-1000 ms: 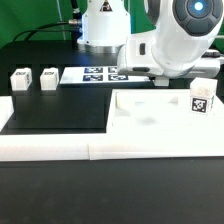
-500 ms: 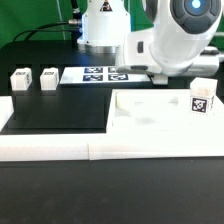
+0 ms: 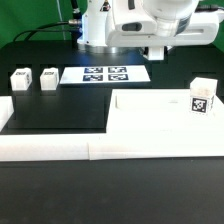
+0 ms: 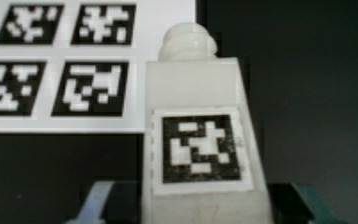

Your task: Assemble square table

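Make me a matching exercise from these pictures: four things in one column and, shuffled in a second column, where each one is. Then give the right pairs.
Things
1. tabletop
2. marker board
3. leftmost leg
4. leg in the wrist view

Places
A. between the fingers of the claw
B. flat on the black surface, showing four tags
C. at the exterior view's left, beside another leg
D. carries an upright tagged leg

Pairs: 1-D, 2-B, 3-C, 4-A
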You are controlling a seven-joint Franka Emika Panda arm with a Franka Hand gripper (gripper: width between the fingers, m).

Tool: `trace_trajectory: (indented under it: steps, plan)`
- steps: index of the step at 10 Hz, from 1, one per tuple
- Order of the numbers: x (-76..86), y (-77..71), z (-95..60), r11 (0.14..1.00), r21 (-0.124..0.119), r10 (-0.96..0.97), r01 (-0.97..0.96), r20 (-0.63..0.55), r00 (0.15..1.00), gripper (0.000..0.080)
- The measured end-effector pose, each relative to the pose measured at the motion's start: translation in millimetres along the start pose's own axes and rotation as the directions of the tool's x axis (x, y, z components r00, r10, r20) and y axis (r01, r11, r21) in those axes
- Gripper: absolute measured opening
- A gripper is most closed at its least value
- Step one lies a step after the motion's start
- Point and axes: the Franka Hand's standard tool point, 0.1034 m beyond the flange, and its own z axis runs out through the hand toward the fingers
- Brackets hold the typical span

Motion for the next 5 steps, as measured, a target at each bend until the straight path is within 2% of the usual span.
trace_trajectory:
  steps: [2, 3, 4, 5]
  plan:
    - [6.1, 0.2, -8.3, 1.000, 0.010, -0.004, 0.006, -0.182, 0.983, 0.0291]
    - [5.4, 9.3, -42.4, 0.999, 0.017, -0.033, 0.039, -0.246, 0.969, 0.0291]
    - [11.6, 27.6, -85.2, 0.998, 0.034, -0.044, 0.058, -0.316, 0.948, 0.0291]
    - [23.2, 41.4, -115.8, 0.998, 0.043, -0.029, 0.052, -0.424, 0.905, 0.0291]
